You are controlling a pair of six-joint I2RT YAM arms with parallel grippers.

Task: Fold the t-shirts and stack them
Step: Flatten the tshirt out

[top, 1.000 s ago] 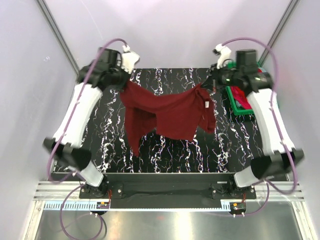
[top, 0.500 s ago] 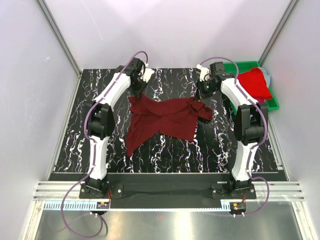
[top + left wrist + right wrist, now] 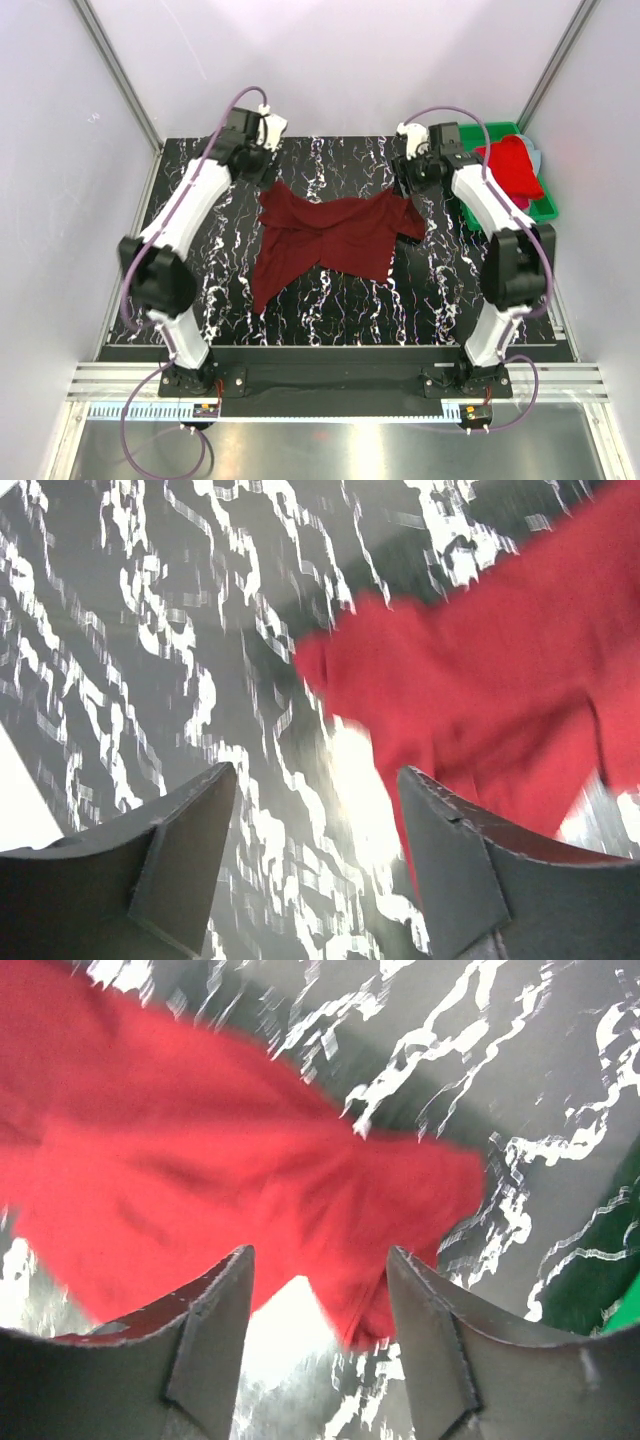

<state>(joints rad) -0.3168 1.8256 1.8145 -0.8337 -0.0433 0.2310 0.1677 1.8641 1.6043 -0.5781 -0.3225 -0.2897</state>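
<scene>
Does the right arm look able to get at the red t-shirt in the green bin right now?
Probably yes. The red t-shirt lies uncovered on top of the green bin, nothing over it, and the right pincer hangs open and empty just beside the bin, above the maroon t-shirt.

Overhead; both wrists close over t-shirt (image 3: pixel 335 235)

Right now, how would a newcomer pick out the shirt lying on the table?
On the black marbled table, near its middle, lies a rumpled dark maroon t-shirt. Unlike the bright red shirt heaped in the green bin, it is darker and outside the bin.
</scene>
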